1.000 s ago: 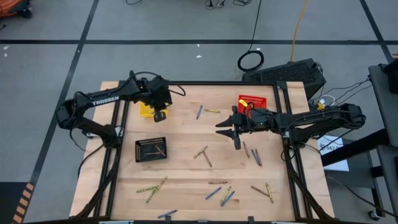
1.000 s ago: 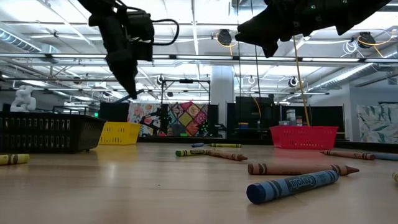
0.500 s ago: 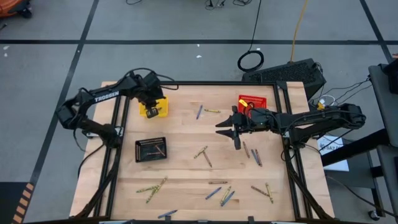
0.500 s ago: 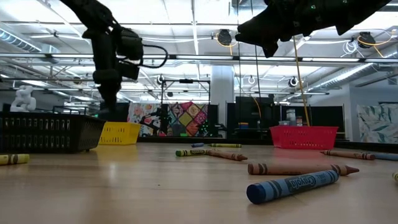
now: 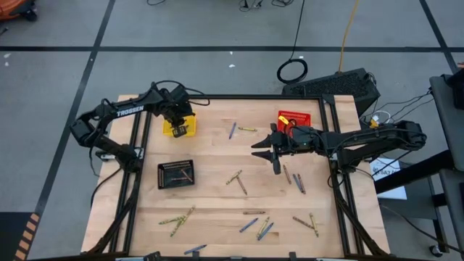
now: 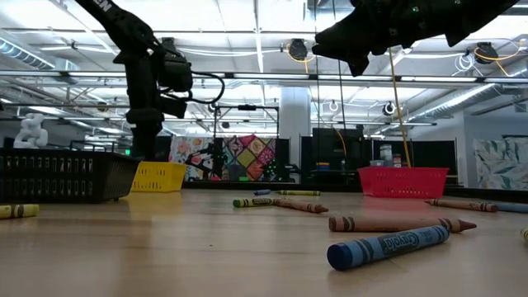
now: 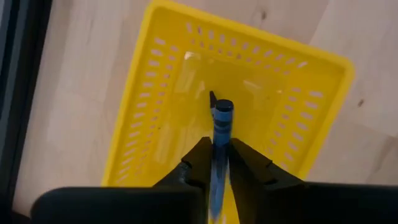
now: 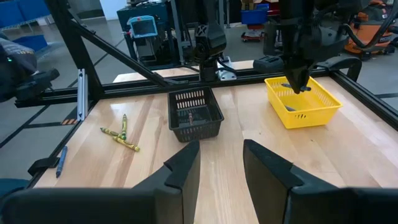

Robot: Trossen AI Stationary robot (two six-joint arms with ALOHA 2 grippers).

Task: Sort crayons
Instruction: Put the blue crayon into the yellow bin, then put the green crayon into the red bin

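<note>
**Blue crayon held over the yellow basket**

At the far left of the table, the left gripper is poised directly above the yellow basket, with a blue crayon seen between its fingers, tip aimed down into the basket. The jaws lie close along the crayon; whether it is still firmly pinched or just being let go cannot be told. The placement appears meant for a straight drop inside the mesh walls.

Nearer the front, a black basket is set on the wood, some crayons already inside. Loose crayons are scattered across the middle and front, several crossed or close beside one another; these remain to be sorted.

To the right, the right gripper is held above the table near the red basket, fingers spread and empty, apparently waiting.

The surface is pale wood, framed by dark rails. Beyond it, a bright workshop with ceiling lights and shelving is visible.
</note>
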